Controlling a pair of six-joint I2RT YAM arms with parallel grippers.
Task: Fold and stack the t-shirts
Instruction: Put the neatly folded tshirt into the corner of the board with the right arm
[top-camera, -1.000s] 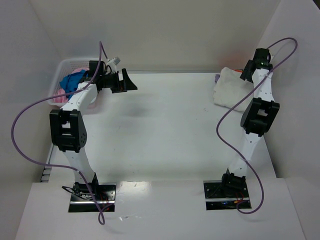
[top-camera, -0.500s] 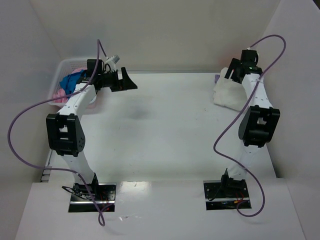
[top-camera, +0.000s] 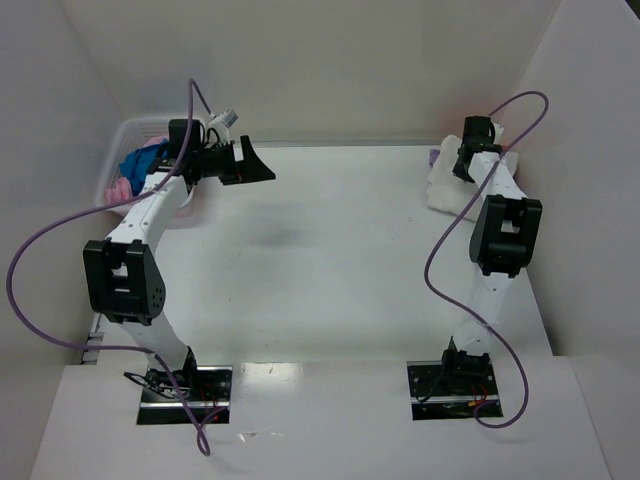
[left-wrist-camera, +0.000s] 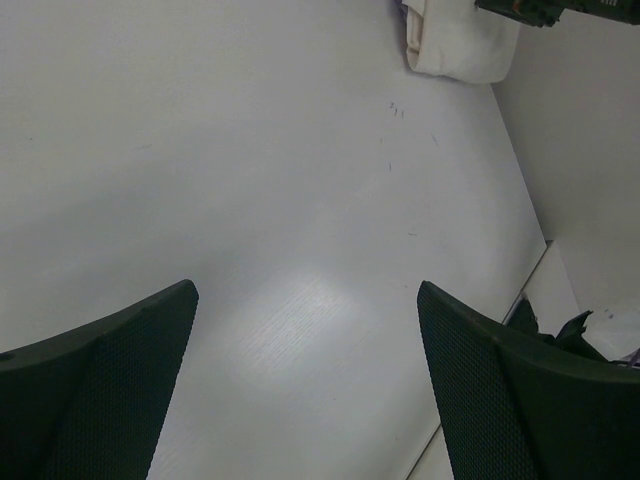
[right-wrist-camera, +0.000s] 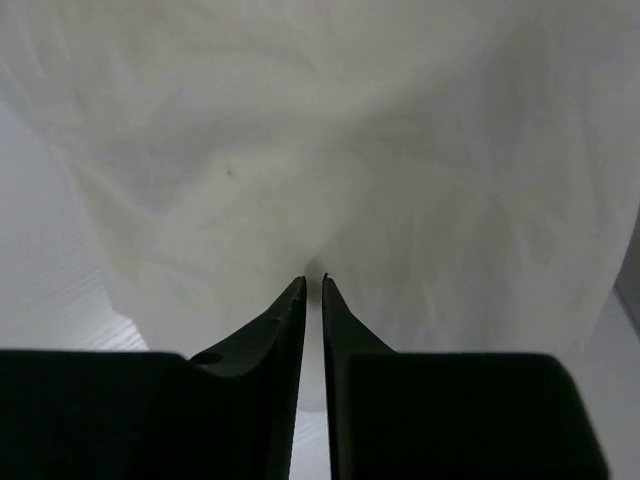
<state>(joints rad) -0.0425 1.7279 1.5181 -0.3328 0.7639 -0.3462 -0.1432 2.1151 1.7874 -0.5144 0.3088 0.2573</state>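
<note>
A folded cream-white t-shirt (top-camera: 443, 188) lies at the table's far right, with a sliver of lavender cloth (top-camera: 434, 156) at its left edge. My right gripper (top-camera: 463, 166) is down on it. In the right wrist view the cream-white t-shirt (right-wrist-camera: 300, 150) fills the frame, and the right gripper (right-wrist-camera: 313, 281) has its jaws almost together, with no cloth pinched at the tips. My left gripper (top-camera: 262, 160) hovers wide open over bare table at the far left, holding nothing (left-wrist-camera: 307, 292). Blue (top-camera: 140, 160) and pink (top-camera: 117, 189) t-shirts lie in the basket.
The white lattice basket (top-camera: 122, 134) stands in the far left corner behind the left arm. White walls close in the table on the left, back and right. From the left wrist view the cream shirt (left-wrist-camera: 455, 45) and the right arm (left-wrist-camera: 530, 8) show at the far end.
The right arm has swung left from the wall and come down onto the cream-white t-shirt, and its jaws have gone from wide to nearly together. The left arm has risen a little and shifted sideways.
</note>
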